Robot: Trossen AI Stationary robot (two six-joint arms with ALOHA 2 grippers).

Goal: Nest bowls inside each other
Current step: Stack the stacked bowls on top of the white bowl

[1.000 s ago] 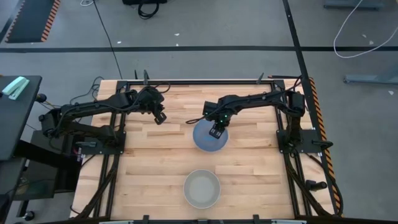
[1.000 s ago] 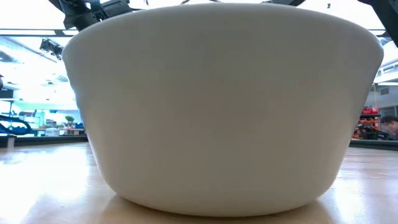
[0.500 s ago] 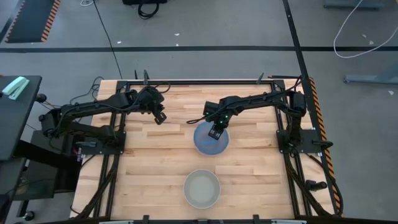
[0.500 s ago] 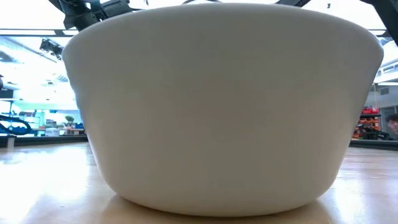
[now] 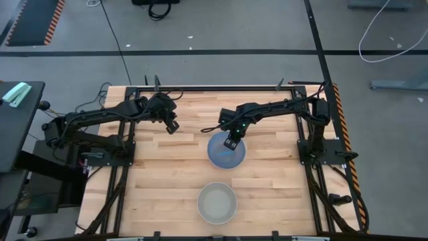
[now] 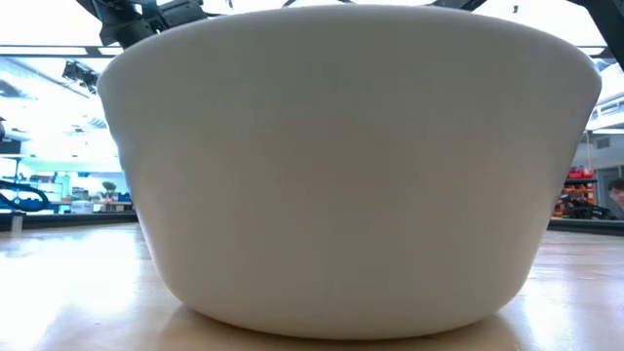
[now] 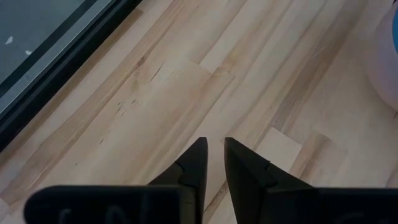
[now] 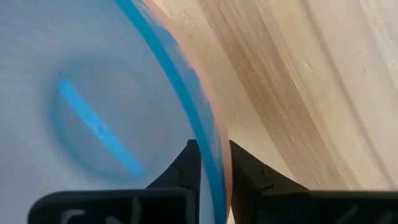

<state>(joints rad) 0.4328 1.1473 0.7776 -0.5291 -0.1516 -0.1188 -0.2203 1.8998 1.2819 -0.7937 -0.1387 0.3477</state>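
wooden table (image 5: 167, 174) carries the blue bowl (image 5: 226, 151) at centre, its rim pinched by the right gripper (image 5: 231, 142), the grey-green bowl (image 5: 217, 203) sitting nearer the front edge, while the left gripper (image 5: 172, 126) waits part open near the back left.

The right gripper (image 5: 231, 142), its fingers pinching the rim of the blue bowl (image 5: 226, 152), is still closing on it.
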